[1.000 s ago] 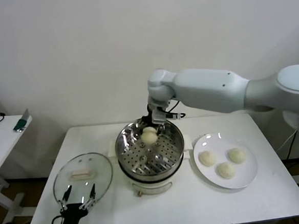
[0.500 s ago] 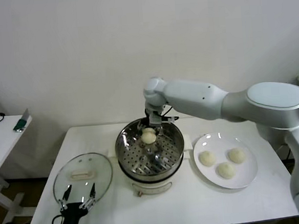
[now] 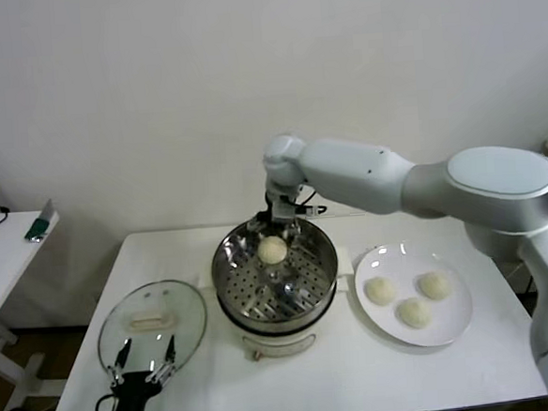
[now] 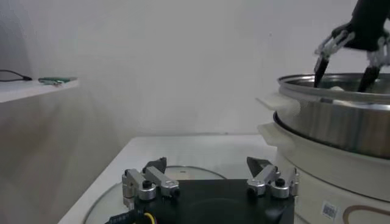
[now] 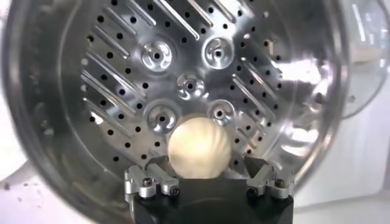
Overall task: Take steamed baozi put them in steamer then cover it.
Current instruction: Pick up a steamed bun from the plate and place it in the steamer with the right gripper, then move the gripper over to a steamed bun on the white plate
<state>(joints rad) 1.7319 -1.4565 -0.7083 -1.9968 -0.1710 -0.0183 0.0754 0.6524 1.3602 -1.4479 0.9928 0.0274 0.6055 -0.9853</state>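
Note:
The steel steamer [image 3: 231, 286] stands mid-table on its white pot base [image 3: 285, 340]. One steamed baozi [image 3: 272, 250] lies on its perforated floor toward the back. My right gripper [image 3: 277, 226] hovers just above that bun, open; in the right wrist view the baozi [image 5: 199, 148] sits free between the spread fingertips [image 5: 253, 164]. Three more baozi [image 3: 414, 311] rest on the white plate [image 3: 461, 329] to the right. The glass cover [image 3: 152, 322] lies flat at the front left. My left gripper [image 3: 139, 365] waits open at its near edge.
A small side table [image 3: 5, 252] with a few items stands far left. The wall rises close behind the table. In the left wrist view the steamer [image 4: 341, 115] stands to one side, with the right gripper [image 4: 350, 55] above its rim.
My right gripper has opened and let go of the baozi, which now lies on the steamer floor. The gripper has lifted slightly. The left arm has not moved.

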